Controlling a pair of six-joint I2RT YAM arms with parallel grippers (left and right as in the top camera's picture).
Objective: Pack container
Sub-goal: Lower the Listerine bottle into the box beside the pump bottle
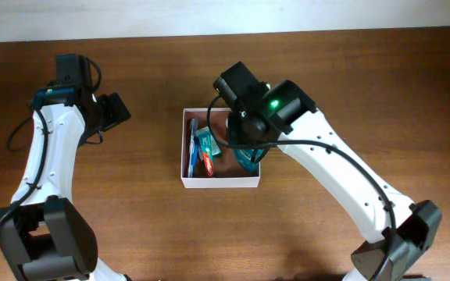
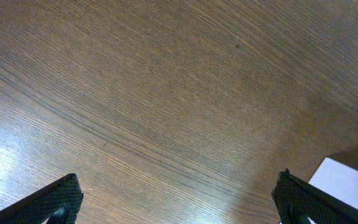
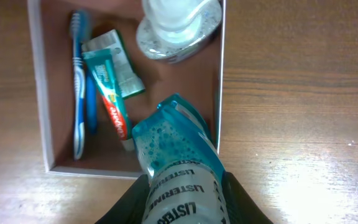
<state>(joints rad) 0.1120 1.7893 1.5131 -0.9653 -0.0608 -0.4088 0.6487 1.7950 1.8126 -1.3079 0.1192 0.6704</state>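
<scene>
Two arms rise from the bottom edge of the overhead view. At frame left, the left arm (image 1: 49,148) bends upward, with the left gripper (image 1: 114,111) spread wide over the bare table (image 2: 166,93), holding nothing. From lower right, the right arm (image 1: 342,172) slants to centre. There the right gripper (image 3: 182,208) pinches a teal mouthwash bottle (image 3: 173,146), label LISTERINE, over the lower right corner of the container (image 1: 219,184). The container sits mid-frame, holding a blue toothbrush (image 3: 78,93), a toothpaste tube (image 3: 107,87) with unreadable white lettering on a red band, and a clear bottle (image 3: 176,25).

Dark wood-grain table (image 1: 147,70), pale strip (image 1: 209,16) beyond far edge.
</scene>
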